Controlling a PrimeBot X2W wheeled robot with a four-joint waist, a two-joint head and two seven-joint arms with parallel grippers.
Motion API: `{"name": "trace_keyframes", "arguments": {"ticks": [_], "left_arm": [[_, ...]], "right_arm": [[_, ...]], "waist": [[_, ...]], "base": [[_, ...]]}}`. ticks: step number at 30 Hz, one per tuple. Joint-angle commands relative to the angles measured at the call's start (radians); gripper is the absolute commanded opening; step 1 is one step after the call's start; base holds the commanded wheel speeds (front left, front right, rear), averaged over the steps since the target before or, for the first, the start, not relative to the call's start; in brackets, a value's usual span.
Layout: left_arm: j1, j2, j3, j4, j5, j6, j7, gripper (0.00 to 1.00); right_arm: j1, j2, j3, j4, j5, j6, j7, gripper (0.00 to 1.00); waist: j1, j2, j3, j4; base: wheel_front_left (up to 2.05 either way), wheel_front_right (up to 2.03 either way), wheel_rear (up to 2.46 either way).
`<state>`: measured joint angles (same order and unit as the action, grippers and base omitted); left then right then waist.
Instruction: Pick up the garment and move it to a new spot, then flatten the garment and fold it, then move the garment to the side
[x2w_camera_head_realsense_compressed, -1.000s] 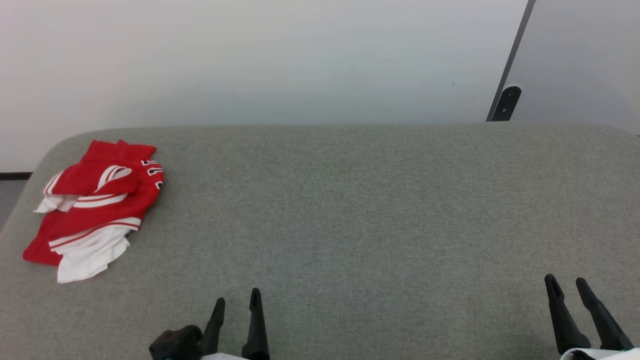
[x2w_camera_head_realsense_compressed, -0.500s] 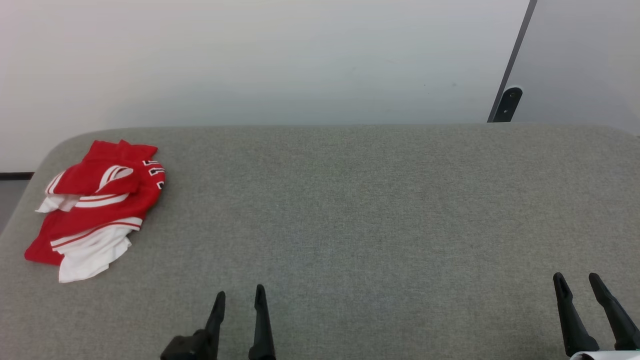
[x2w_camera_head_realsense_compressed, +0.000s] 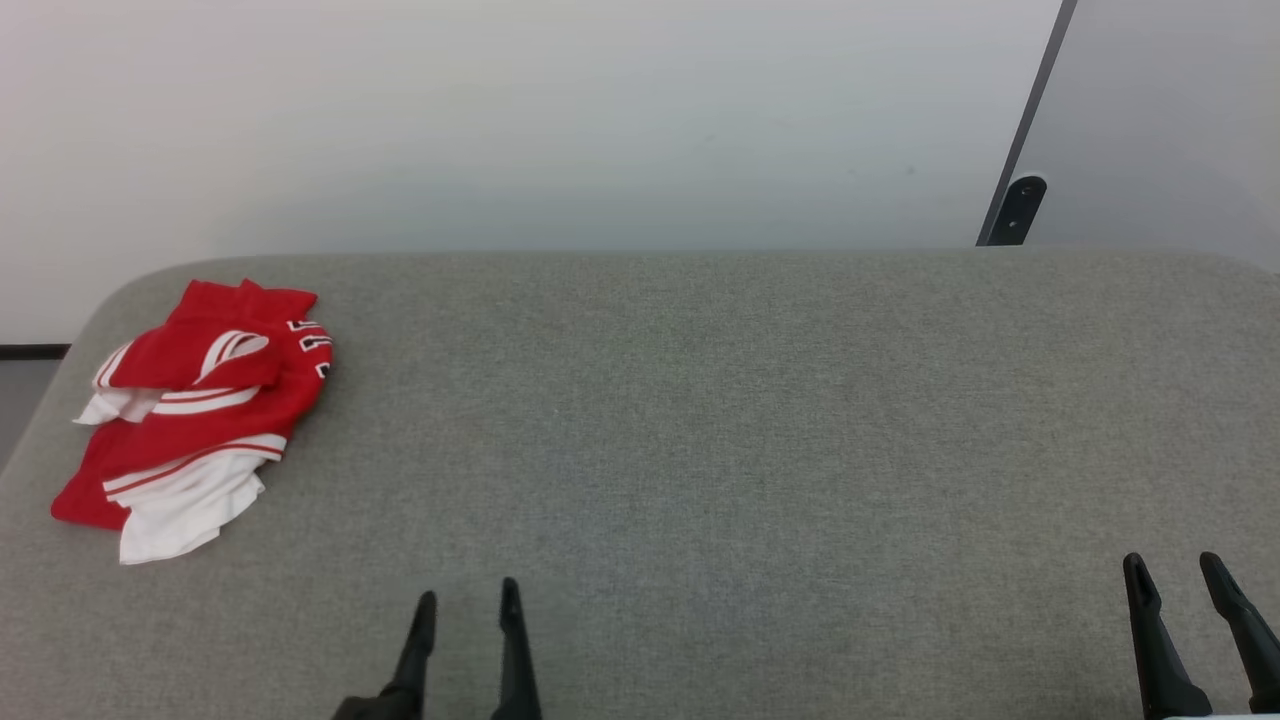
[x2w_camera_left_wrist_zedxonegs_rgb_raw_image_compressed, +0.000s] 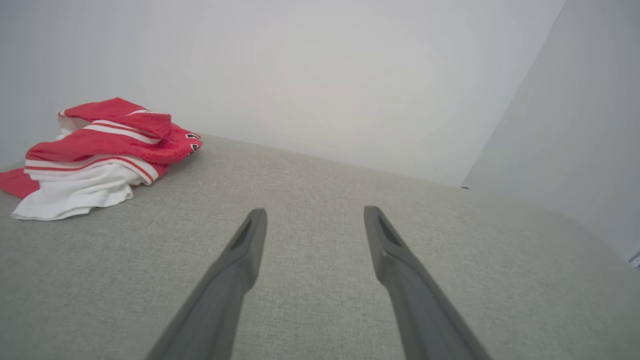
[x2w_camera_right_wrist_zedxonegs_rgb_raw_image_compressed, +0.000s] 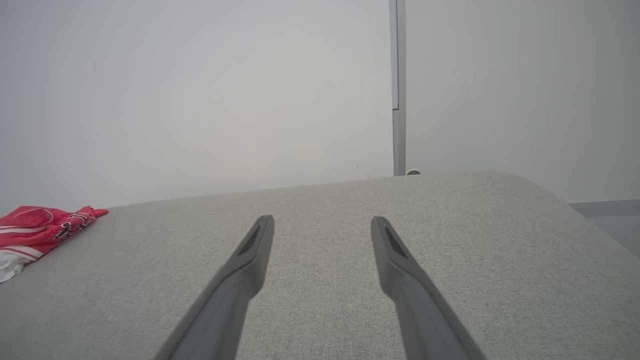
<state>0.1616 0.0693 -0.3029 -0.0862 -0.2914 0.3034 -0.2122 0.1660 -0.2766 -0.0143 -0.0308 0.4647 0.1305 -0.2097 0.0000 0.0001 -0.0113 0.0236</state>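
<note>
Crumpled garment (x2w_camera_head_realsense_compressed: 190, 410) far left on grey pad (x2w_camera_head_realsense_compressed: 700, 420); L tool (x2w_camera_head_realsense_compressed: 468, 592) & R tool (x2w_camera_head_realsense_compressed: 1172, 560) both spread, empty.

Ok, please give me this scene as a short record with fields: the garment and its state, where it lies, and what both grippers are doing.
garment: red and white jersey, bunched in a heap, not flat
place: far left part of the grey padded surface, near its rounded corner
left gripper: open, empty, at the near edge, apart from the garment
right gripper: open, empty, at the near right
contact: neither gripper touches the garment
</note>
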Motion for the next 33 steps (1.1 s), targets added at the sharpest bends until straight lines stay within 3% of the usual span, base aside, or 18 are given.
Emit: {"name": "trace_keyframes", "arguments": {"ticks": [1, 14, 26, 33], "left_arm": [[0.01, 0.0, 0.011, -0.006, 0.02, 0.002, -0.007, 1.0], [0.031, 0.002, 0.062, 0.007, 0.145, 0.0, -0.032, 1.0], [0.057, -0.013, 0.064, 0.014, 0.178, -0.045, -0.053, 1.0], [0.056, -0.009, 0.073, 0.026, 0.23, -0.046, -0.053, 1.0]], "right_arm": [[0.007, -0.007, -0.001, -0.011, -0.023, 0.0, -0.009, 1.0], [0.013, 0.012, 0.002, -0.035, -0.082, 0.0, -0.034, 1.0], [0.024, 0.04, -0.043, -0.039, -0.092, 0.0, -0.054, 1.0], [0.027, 0.059, -0.052, -0.03, -0.096, 0.0, -0.056, 1.0]], "waist": [[0.0, -0.0001, 0.0, 0.001], [0.0, -0.0001, 0.001, 0.005], [0.0, -0.0001, 0.001, 0.006], [0.0, -0.0001, 0.002, 0.003]], "base": [[0.0, 0.0, 0.0], [0.0, 0.0, 0.0], [0.0, 0.0, 0.0], [0.0, 0.0, 0.0]]}}
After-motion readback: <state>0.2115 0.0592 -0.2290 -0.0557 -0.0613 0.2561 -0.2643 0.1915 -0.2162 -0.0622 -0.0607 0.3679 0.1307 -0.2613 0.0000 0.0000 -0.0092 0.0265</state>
